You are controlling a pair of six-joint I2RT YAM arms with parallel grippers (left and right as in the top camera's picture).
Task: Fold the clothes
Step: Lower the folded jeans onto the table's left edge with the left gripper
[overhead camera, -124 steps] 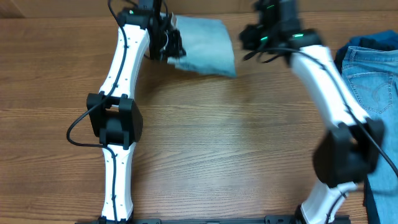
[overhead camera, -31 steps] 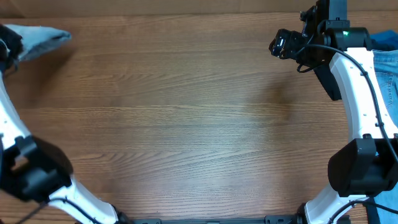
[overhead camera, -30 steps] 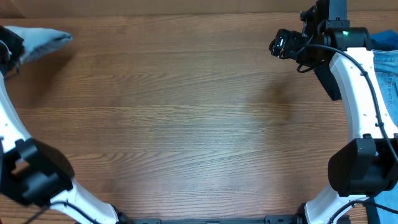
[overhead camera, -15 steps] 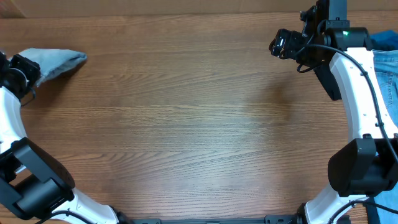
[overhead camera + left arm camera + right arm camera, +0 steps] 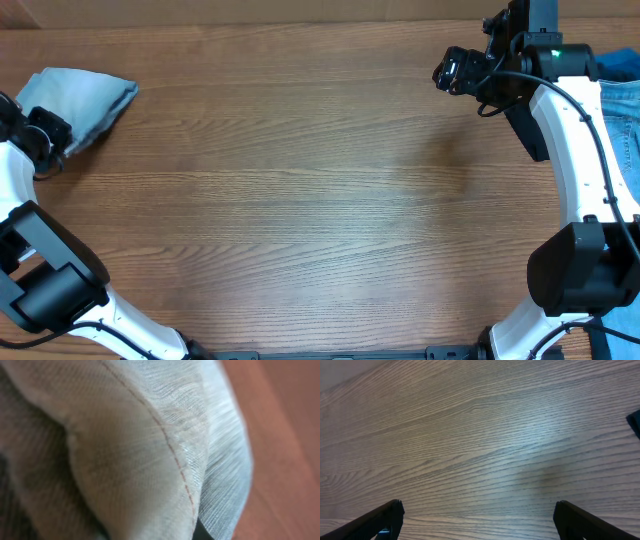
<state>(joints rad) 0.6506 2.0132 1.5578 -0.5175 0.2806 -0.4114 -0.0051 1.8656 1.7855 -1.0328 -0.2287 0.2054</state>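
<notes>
A folded bundle of pale blue denim, one of the clothes (image 5: 82, 98), lies at the far left of the table. My left gripper (image 5: 48, 136) is at its near-left edge, shut on the fabric. The left wrist view is filled with this denim (image 5: 150, 450) and its orange-stitched seam, which hides the fingers. My right gripper (image 5: 453, 72) hovers at the back right over bare wood. In its wrist view the right gripper (image 5: 477, 512) stands wide open with nothing between the fingertips (image 5: 390, 512).
More clothes lie heaped at the right edge: light-blue jeans (image 5: 622, 125) and a darker blue garment (image 5: 615, 64), partly behind the right arm (image 5: 575, 170). The wooden table (image 5: 300, 200) spans the view between the arms.
The left gripper has carried the folded denim to the far left of the table, and the bundle's near edge is still held up off the table. The right arm has moved a little to the right and opened its gripper.
</notes>
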